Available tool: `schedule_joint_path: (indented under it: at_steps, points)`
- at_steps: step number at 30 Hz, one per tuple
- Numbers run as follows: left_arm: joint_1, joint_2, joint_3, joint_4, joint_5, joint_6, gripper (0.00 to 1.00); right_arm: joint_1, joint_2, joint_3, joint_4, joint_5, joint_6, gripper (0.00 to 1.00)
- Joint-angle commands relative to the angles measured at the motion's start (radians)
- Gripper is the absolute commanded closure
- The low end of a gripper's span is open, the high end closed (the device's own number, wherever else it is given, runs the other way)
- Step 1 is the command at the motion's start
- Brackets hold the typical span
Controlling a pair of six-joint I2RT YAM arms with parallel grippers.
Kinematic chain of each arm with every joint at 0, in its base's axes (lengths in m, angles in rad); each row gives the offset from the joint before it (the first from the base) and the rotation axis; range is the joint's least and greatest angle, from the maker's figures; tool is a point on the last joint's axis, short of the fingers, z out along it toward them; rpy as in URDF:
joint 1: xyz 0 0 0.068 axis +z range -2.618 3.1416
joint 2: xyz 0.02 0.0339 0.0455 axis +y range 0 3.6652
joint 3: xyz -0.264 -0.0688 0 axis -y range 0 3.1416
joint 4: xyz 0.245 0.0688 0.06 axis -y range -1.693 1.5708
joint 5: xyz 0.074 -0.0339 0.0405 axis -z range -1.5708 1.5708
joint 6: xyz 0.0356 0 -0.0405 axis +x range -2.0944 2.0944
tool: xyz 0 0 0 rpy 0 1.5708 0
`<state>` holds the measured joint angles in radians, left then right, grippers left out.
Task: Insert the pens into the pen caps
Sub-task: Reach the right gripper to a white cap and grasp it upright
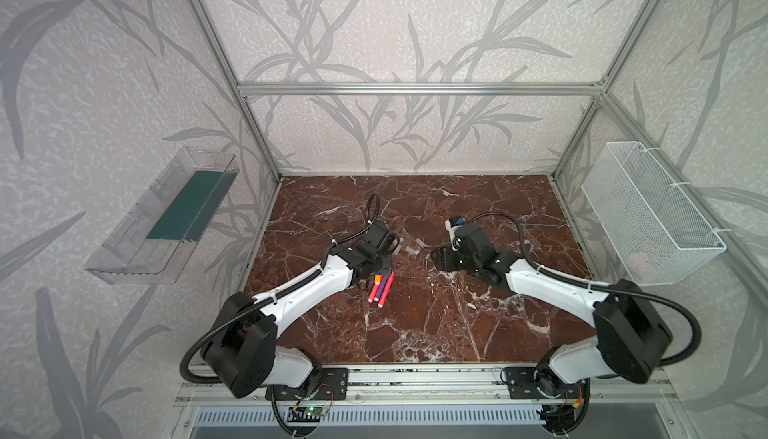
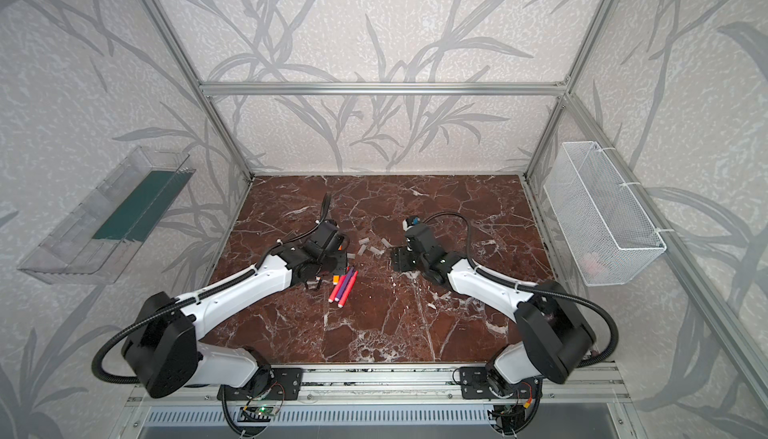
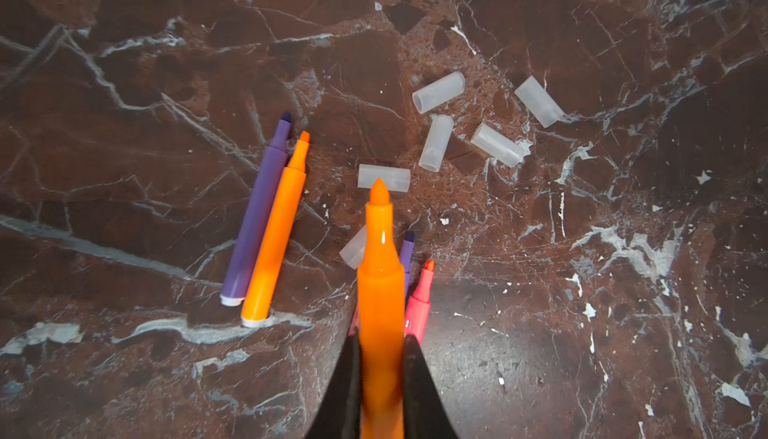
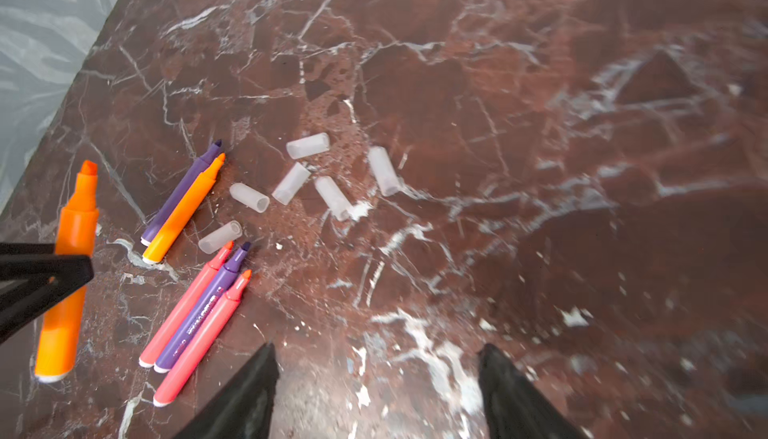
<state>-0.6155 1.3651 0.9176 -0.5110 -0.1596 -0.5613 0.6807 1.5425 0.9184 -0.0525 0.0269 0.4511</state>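
Pinching orange pen [image 3: 380, 291] — caps [image 3: 437, 92] loose.

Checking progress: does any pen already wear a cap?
No: the right wrist view shows six caps lying loose on the table, and all six pens have bare tips.

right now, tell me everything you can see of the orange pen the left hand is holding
The orange pen is a glossy bright-orange plastic marker, uncapped, with a narrower neck and a pointed orange tip; the right wrist view shows a small white plug at its back end. The left hand is shut on its barrel, black fingers on either side. Its tip points at a clear cap lying crosswise; whether they touch cannot be told.
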Motion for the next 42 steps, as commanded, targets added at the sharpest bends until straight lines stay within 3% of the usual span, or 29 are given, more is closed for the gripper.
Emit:
schedule_joint_path:
  at_steps: [1,5,15,20,34,42]
  points:
    - [0.022,-0.051,-0.047,-0.007,-0.059,-0.020,1.00,0.006,0.094,0.095,-0.053,0.013,-0.049,0.32]
    - [0.039,-0.107,-0.067,-0.020,-0.054,-0.019,1.00,0.008,0.181,0.147,-0.060,-0.001,-0.044,0.43]
    - [0.040,-0.114,-0.079,0.035,0.143,0.016,1.00,0.008,0.403,0.392,-0.236,0.044,-0.177,0.43]
    - [0.040,-0.112,-0.103,0.104,0.235,0.025,1.00,0.008,0.485,0.498,-0.292,0.051,-0.214,0.37]
    - [0.039,-0.107,-0.108,0.133,0.316,0.023,1.00,0.007,0.729,0.828,-0.552,0.146,-0.280,0.46]
    - [0.040,-0.111,-0.107,0.126,0.302,0.025,1.00,0.007,0.750,0.842,-0.578,0.137,-0.250,0.55]
